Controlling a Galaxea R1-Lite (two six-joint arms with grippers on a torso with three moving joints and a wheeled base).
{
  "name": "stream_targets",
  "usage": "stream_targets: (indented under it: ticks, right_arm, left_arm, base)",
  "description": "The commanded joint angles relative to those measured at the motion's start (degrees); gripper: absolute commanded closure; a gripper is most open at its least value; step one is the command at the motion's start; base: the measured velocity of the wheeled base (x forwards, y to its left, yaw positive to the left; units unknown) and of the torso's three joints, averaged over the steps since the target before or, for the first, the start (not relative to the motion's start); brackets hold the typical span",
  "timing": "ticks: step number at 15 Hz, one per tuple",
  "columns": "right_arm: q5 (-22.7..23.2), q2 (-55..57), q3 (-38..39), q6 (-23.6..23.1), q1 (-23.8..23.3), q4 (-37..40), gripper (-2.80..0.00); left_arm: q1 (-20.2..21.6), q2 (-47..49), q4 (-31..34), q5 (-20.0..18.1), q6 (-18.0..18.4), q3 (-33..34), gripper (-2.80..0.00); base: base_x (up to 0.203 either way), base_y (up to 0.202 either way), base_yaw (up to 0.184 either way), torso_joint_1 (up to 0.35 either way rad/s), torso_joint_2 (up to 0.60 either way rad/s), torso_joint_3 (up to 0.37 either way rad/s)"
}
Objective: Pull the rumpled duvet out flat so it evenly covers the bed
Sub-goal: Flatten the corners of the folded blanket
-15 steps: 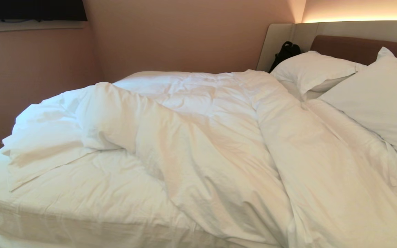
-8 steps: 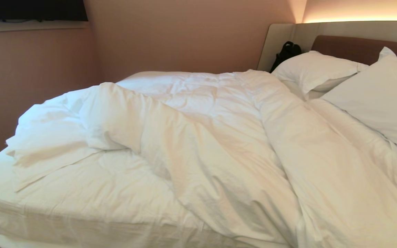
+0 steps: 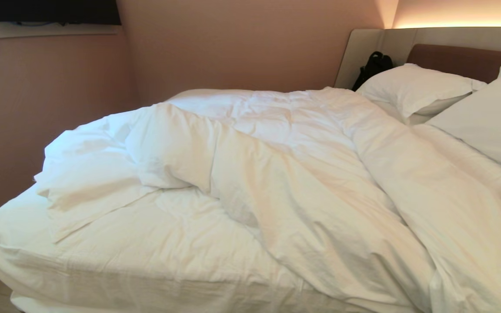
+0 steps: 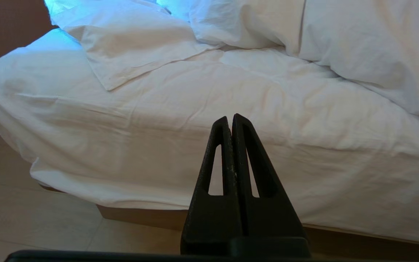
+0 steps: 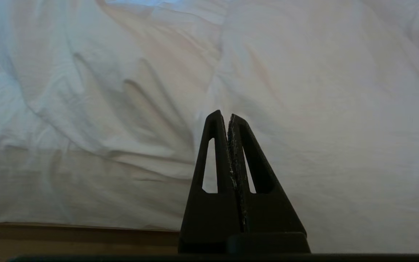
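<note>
- From the head camera I see the wide low bed (image 3: 102, 265) with its thin white mattress sheet; it fills most of the view, its beige and brown padded headboard (image 3: 459, 61) at the far right end and its foot end toward the left.
- The thick, puffy white duvet (image 3: 302, 182) lies rumpled across the bed, bunched into a long ridge running from the far foot corner toward the near edge at the headboard end.
- Its foot-end portion is folded back on itself in a heap (image 3: 89, 169) near the far foot corner, leaving the sheet bare along the near edge at the foot end.
- Two plump rectangular white pillows (image 3: 411, 89) sit at the headboard end, the nearer one (image 3: 489, 126) partly overlapped by the duvet's edge.
- A dark bag-like object (image 3: 374, 65) leans against the headboard's far corner, behind the farther pillow.
- A dark screen (image 3: 55, 11) hangs on the pink wall beyond the foot end.
- My left gripper (image 4: 231, 120) hangs in front of the bed's near side at the foot end, black fingers pressed together, holding nothing, clear of the sheet.
- My right gripper (image 5: 224, 116) faces the draped duvet on the near side, fingers likewise together and empty, not touching fabric.
- Neither arm shows in the head camera.
</note>
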Motion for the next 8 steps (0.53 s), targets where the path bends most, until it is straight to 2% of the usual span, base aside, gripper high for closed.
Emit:
stream_targets:
  ticks: [1,8]
  right_arm:
    - [0.0,0.0,0.0,0.0,0.0,0.0,0.00]
    - [0.0,0.0,0.0,0.0,0.0,0.0,0.00]
  left_arm:
    - [0.0,0.0,0.0,0.0,-0.1,0.0,0.00]
    - [0.0,0.0,0.0,0.0,-0.2,0.0,0.00]
  base:
    - [0.000,0.195,-0.002,0.002,0.00,0.002]
    - [0.000,0.194,0.000,0.001,0.00,0.004]
